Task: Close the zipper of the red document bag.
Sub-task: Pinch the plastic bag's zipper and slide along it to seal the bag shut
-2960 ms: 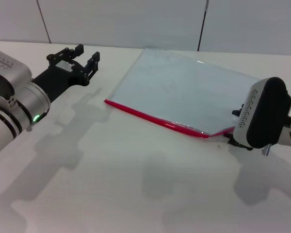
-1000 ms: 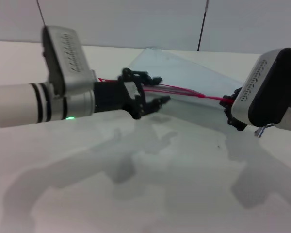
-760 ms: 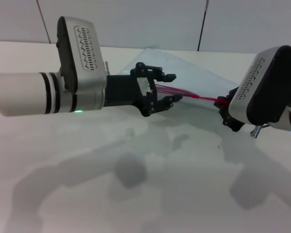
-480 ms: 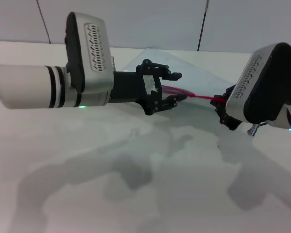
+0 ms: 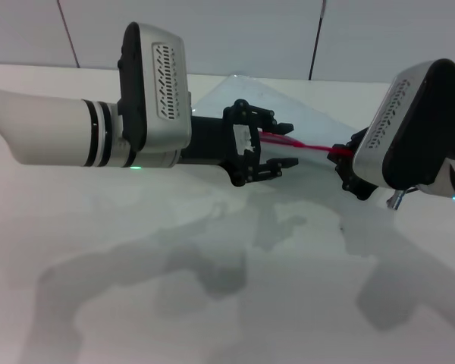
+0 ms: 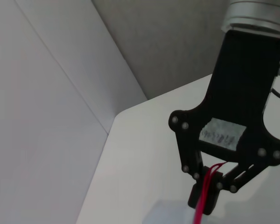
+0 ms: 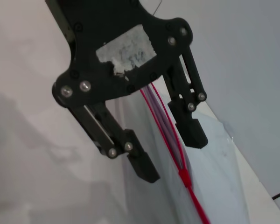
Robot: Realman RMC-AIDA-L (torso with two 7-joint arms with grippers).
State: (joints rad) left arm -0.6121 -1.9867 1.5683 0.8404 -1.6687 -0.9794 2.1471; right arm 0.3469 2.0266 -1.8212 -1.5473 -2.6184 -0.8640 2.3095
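Note:
The red document bag [image 5: 303, 106] is a clear bluish pouch, its red edge raised off the table. The zipper [image 5: 311, 146] stretches as thin red lines between both grippers. My left gripper [image 5: 279, 144] reaches in from the left and stands open. In the right wrist view the left gripper [image 7: 173, 157] straddles the zipper [image 7: 170, 130], and a thicker red piece [image 7: 183, 176] sits just past its fingers. My right gripper [image 5: 343, 158] is shut on the bag's red corner. The left wrist view shows the right gripper [image 6: 205, 198] pinching the zipper [image 6: 203, 205].
The white table [image 5: 212, 303] spreads in front, crossed by the arms' shadows. A grey panelled wall [image 5: 212, 30] stands behind the bag. The left forearm [image 5: 76, 140] spans the table's left half, and the right arm's housing [image 5: 417, 129] fills the right side.
The bag's red edge came up off the table, held by the right gripper. My left arm swung across from the far left and kept sliding right along the zipper, staying open.

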